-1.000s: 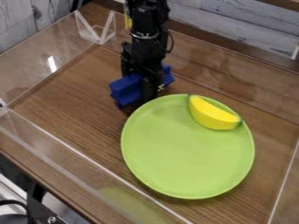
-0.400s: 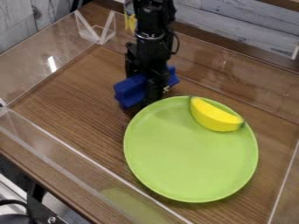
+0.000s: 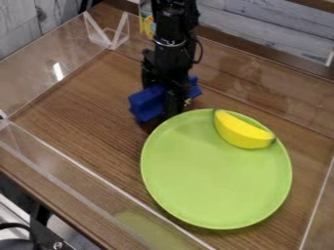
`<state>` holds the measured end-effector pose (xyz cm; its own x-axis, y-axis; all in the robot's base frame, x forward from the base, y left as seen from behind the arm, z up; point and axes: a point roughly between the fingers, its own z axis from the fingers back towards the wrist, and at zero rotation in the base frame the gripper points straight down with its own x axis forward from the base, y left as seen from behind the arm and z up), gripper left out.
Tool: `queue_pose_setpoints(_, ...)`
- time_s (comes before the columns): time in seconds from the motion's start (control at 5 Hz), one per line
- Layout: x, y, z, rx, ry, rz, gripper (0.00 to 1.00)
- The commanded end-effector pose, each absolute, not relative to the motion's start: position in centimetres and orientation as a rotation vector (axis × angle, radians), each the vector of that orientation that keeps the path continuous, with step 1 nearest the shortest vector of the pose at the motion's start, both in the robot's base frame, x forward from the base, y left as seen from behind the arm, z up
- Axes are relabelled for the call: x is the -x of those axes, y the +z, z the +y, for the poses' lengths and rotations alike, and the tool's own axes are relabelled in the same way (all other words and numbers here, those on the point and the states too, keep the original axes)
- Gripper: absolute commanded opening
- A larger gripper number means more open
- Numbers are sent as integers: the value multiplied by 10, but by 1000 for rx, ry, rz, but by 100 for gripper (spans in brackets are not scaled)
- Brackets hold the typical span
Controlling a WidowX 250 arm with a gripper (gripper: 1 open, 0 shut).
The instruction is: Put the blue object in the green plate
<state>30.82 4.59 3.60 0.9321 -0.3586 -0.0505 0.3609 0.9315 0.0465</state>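
Blue object (image 3: 146, 104) aslant, long axis from lower left to upper right, end effector (image 3: 167, 98) spacing unclear.

The black, segmented robot arm (image 3: 171, 39) enters at the top centre of the frame. Its body looks dark all over, built of narrow, blocky links with small pale glints on them. A thin black cable (image 3: 198, 47) loops out on its right-hand side in the picture. The black pincer (image 3: 167, 90) is slim and dark too, its finer details too blurred to tell.
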Motion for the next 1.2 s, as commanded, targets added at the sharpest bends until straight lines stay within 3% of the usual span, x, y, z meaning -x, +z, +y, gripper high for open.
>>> queue_pose_setpoints(0.0,-316,61,43,-90,-378,-45,0)
queue_pose_setpoints(1.0,-321,60,40,-120,-376,-76,0)
